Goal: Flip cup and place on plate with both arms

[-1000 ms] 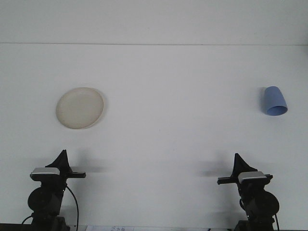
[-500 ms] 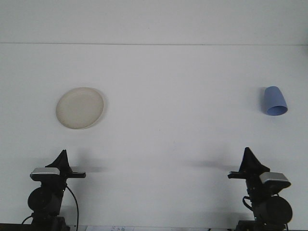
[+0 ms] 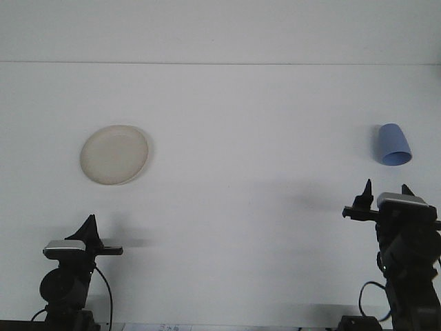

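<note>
Cup (image 3: 393,145), pale blue and apparently upside down, sits far right on the white table (image 3: 248,138), well apart from the cream plate (image 3: 114,154), beyond the empty, spread right gripper (image 3: 387,187); left gripper (image 3: 89,224) closed and empty.

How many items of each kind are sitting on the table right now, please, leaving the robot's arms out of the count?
Plates: 1, the cream plate on the left.
Cups: 1, the blue cup on the right.
Total: 2 things on the white table.
</note>
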You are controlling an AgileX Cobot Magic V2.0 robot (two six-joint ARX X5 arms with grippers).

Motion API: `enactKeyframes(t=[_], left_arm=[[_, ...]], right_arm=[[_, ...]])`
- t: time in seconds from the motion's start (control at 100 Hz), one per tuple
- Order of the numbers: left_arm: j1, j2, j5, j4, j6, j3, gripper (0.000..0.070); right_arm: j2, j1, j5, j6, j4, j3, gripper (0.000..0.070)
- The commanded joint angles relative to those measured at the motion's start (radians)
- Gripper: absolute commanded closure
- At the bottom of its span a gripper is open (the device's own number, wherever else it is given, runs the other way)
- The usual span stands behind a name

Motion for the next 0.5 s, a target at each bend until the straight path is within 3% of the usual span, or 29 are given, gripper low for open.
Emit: enactKeyframes(t=[0.0, 0.11, 0.49], left_arm=[[0.002, -0.002, -0.006, 0.01, 0.013, -0.019, 0.0687], [0.002, -0.001, -0.006, 0.01, 0.013, -0.019, 0.0687], [0.002, -0.002, -0.006, 0.01, 0.013, -0.019, 0.0687]], right_arm=[[0.087, -0.03, 0.007, -0.085, 0.045, 0.006, 0.0211], [0.232, -0.122, -0.034, -0.102, 0.126, 0.006, 0.0211], [0.63, -0.461, -0.314, -0.216, 0.418, 0.006, 0.0211]])
